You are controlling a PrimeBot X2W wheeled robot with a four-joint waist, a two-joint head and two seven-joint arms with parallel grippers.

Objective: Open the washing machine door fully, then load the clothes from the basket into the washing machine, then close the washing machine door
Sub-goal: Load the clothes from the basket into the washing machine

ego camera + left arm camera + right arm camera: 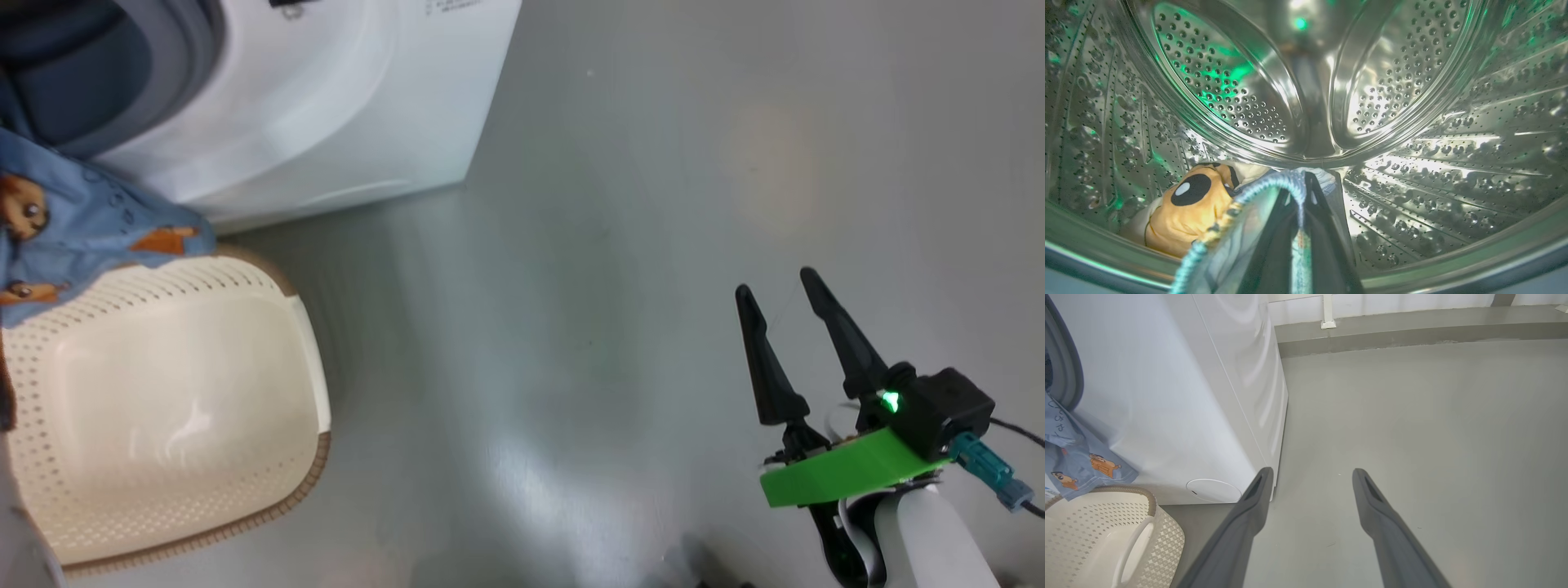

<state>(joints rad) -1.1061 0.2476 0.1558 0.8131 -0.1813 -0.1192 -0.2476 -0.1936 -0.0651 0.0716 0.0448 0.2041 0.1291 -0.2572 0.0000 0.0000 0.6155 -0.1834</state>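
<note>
The washer (326, 106) stood at the floor's (653, 163) far left edge, the basket (163, 408) just before it, clothes (73, 220) trailing from its drum (1412, 81) (bear print showing) clamped in the left gripper (1302, 228), the right gripper (775, 282) spread apart.

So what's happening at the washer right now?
The left claw is inside the washing machine, deep in the drum, closed on the clothes. Part of the fabric hangs out of the opening over the basket, which looks empty. The right claw hangs open over the floor, holding nothing.
</note>
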